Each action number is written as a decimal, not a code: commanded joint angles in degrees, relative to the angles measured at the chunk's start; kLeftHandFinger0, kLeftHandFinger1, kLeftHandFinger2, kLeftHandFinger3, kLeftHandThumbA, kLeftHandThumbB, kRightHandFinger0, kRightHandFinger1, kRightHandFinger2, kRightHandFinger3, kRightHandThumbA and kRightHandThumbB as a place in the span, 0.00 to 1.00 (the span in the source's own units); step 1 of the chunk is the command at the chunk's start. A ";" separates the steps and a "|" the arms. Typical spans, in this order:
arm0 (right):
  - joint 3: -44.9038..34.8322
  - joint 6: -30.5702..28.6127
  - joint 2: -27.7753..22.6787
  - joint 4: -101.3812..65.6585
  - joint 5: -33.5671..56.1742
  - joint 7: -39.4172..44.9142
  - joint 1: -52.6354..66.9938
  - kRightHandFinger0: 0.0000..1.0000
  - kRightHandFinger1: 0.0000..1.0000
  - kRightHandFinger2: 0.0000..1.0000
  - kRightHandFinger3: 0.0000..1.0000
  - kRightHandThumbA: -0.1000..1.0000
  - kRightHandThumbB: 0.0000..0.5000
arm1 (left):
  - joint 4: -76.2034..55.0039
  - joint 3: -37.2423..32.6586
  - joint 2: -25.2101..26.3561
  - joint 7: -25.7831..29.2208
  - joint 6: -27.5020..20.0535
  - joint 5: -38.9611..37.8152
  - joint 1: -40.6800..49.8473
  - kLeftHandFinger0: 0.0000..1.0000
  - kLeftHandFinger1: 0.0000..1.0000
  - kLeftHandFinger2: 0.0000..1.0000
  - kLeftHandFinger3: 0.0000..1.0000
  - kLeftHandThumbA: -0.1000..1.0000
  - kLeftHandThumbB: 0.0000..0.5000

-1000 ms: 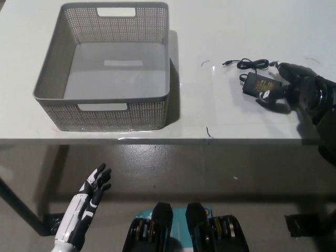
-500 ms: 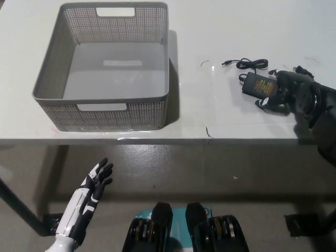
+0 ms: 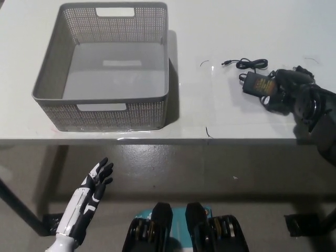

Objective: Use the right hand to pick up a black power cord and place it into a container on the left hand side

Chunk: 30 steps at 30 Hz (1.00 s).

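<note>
The black right hand (image 3: 287, 90) sits on the white surface (image 3: 220, 113) at the right edge of the black power adapter (image 3: 258, 84). It has come down since a second ago, and whether its fingers grip the adapter I cannot tell. The adapter and its coiled thin cord (image 3: 244, 64) lie where they were, well apart from the empty grey perforated basket (image 3: 59, 79) on the left. The white left hand (image 3: 96, 178) hangs below the surface edge, fingers spread, a little higher than before.
</note>
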 commanded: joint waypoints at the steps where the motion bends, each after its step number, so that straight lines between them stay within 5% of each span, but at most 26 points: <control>1: -2.81 -7.34 -0.09 0.33 2.60 -14.76 -2.71 0.05 0.48 0.85 0.74 0.00 0.25 | -1.39 0.08 1.06 -0.83 -0.55 0.01 -1.55 1.00 1.00 1.00 1.00 0.91 0.50; 5: -3.27 -8.53 -0.48 0.54 2.72 -16.15 -2.66 0.12 0.59 0.94 0.90 0.00 0.29 | -1.26 0.06 1.01 -0.76 -0.39 0.16 -1.75 1.00 1.00 1.00 1.00 0.90 0.52; 10: -3.58 -9.31 -0.62 1.32 2.68 -17.91 -2.62 0.15 0.58 0.89 0.86 0.00 0.27 | -1.46 0.03 1.03 -0.84 -0.21 0.06 -1.67 1.00 1.00 1.00 1.00 0.90 0.50; 14: -4.21 -10.35 -0.74 1.10 3.14 -18.66 -2.38 0.13 0.56 0.88 0.92 0.00 0.30 | -1.49 0.02 1.01 -0.81 0.11 0.07 -1.72 1.00 1.00 1.00 1.00 0.89 0.48; 21: -5.83 -13.78 -1.15 0.53 4.66 -23.13 -2.68 0.01 0.45 0.81 0.92 0.00 0.34 | -1.61 0.05 1.01 -0.77 -0.01 0.08 -1.66 1.00 1.00 1.00 1.00 0.89 0.47; 30: -10.74 -16.75 -2.64 -3.48 6.93 -26.44 -5.80 0.00 0.44 0.79 0.90 0.00 0.28 | -1.35 -0.01 1.05 -0.88 -0.20 0.02 -1.67 1.00 1.00 1.00 1.00 0.89 0.44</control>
